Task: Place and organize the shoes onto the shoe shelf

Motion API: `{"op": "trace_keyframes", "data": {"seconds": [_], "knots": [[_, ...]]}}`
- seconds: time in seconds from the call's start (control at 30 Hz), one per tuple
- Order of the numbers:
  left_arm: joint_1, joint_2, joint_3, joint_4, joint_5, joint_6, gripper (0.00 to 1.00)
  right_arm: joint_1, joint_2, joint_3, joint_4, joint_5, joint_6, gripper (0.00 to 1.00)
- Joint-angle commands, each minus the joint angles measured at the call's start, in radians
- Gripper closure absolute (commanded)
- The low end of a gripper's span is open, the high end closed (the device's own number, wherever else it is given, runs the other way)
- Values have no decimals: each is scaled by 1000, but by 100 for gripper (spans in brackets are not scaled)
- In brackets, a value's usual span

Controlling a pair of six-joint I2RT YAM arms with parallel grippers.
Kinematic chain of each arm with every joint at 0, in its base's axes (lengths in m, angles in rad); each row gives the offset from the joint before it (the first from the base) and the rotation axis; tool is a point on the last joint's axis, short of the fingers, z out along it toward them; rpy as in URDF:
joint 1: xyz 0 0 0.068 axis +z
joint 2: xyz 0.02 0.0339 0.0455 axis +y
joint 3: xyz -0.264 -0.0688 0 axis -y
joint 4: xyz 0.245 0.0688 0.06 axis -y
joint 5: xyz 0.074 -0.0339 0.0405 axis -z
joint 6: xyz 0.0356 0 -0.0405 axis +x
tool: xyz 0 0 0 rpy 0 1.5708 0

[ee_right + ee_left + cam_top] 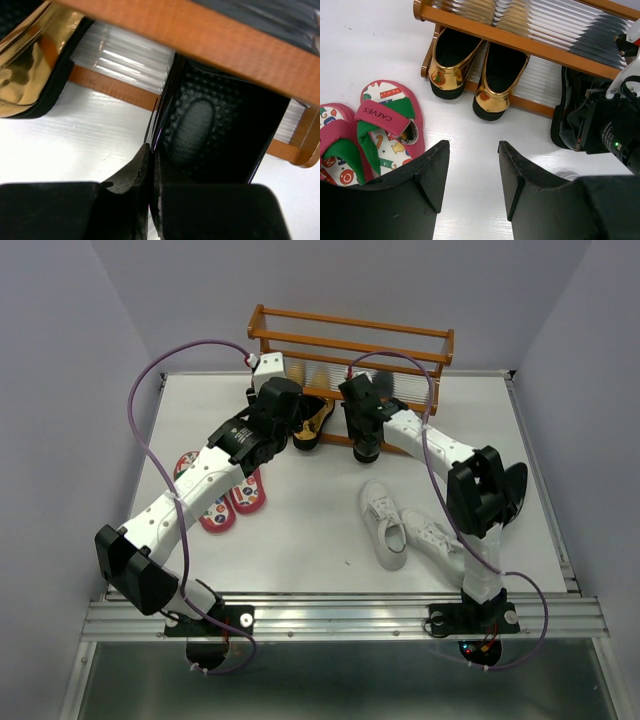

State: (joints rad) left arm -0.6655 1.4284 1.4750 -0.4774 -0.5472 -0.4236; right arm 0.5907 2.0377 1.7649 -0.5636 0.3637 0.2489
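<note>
The shoe shelf (350, 340) stands at the back of the table. Two gold loafers (450, 65) sit toes-in on its lower tier, also visible in the top view (315, 425). My left gripper (474, 150) is open and empty over the bare table in front of them. My right gripper (152, 150) is shut on the side wall of a black boot (215, 125), which lies at the lower tier right of the loafers (367, 448). The pink flip-flops (215, 490) lie at the left. The white sneakers (400, 525) lie in the middle right.
A second black boot (517, 488) lies at the right, partly hidden behind my right arm. The shelf's front rail (200, 35) passes just above the held boot. The flip-flops (385, 120) lie close to the left of my left gripper.
</note>
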Motion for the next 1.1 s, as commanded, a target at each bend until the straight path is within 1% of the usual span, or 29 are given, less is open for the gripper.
{"op": "trace_keyframes", "data": {"seconds": [0.0,0.33,0.67,1.07], "knots": [[7,-6,24,17,-25,20,45,-22,-5,82,113,55,-49,99],[7,-2,27,16,-20,19,45,-40,29,111,133,14,-85,99],[7,-10,24,3,-30,14,45,-40,64,156,131,-29,-74,99],[7,-19,24,2,-28,13,45,-40,52,119,113,1,-36,99]]}}
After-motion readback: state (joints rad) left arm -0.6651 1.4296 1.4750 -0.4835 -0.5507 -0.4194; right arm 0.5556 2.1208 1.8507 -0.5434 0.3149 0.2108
